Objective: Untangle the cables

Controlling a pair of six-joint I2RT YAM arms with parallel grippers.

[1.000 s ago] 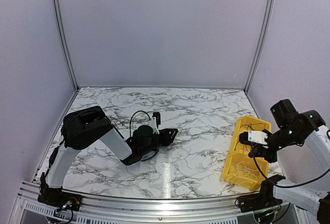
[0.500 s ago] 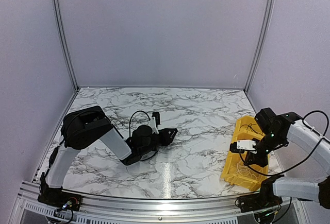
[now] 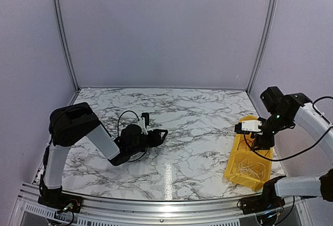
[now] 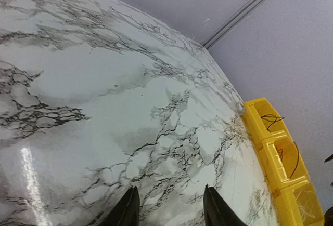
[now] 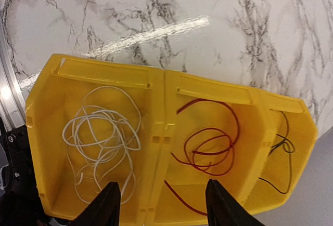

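1. Marble tabletop (image 3: 197, 111) inside grey walls, seen from above: yellow bin (image 3: 230, 164) near the right edge, white cable (image 3: 248, 169) coiled in its nearest compartment. Directly above the bin's far half, right gripper (image 3: 258, 144); low over the marble and well apart from the bin, left gripper (image 3: 160, 132). No loose wire made out on the bare marble at this size.
2. From the left wrist: fingers moderately parted, only marble between them, nothing held. Bin far off to the right, thin dark wires (image 4: 271, 119) inside 2 compartments. Could scrape the tabletop if dipped any lower.
3. From the right wrist: jaws spread wide and empty above 3 compartments, with white cable, red cable (image 5: 208, 145) and black cable (image 5: 283, 145), 1 in each. Could hook the red loop on a finger when dropping, dragging it across the divider onto the white coil and re-tangling both. Could also nudge the bin, probably light, toward the table edge.
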